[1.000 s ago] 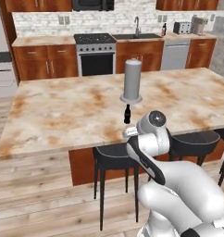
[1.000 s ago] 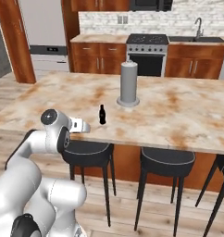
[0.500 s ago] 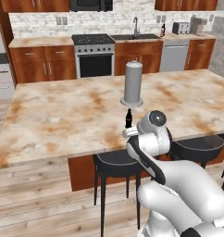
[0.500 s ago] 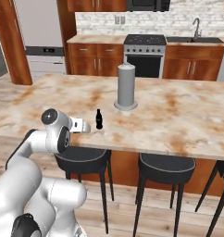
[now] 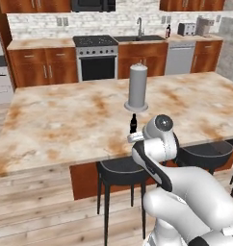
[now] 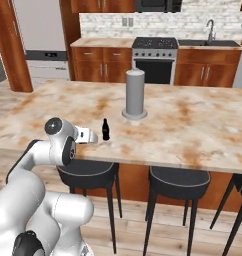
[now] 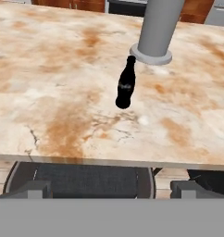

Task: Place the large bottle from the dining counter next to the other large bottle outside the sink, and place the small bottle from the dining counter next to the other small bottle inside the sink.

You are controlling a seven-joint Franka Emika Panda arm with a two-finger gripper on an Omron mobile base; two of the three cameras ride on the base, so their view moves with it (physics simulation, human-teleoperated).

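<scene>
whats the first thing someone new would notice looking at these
Most likely the tall grey cylinder standing on its round foot in the middle of the dining counter, with the small bottle upright just in front of it, nearer the robot. Next comes the white arm, whose open end effector hangs at the counter's near edge above a dark stool, pointing at that bottle.

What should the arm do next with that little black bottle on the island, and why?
Probably reach forward over the counter edge toward the small bottle. The gripper is open, short of the dining counter, and holds nothing; the bottle stands upright ahead of it.
</scene>
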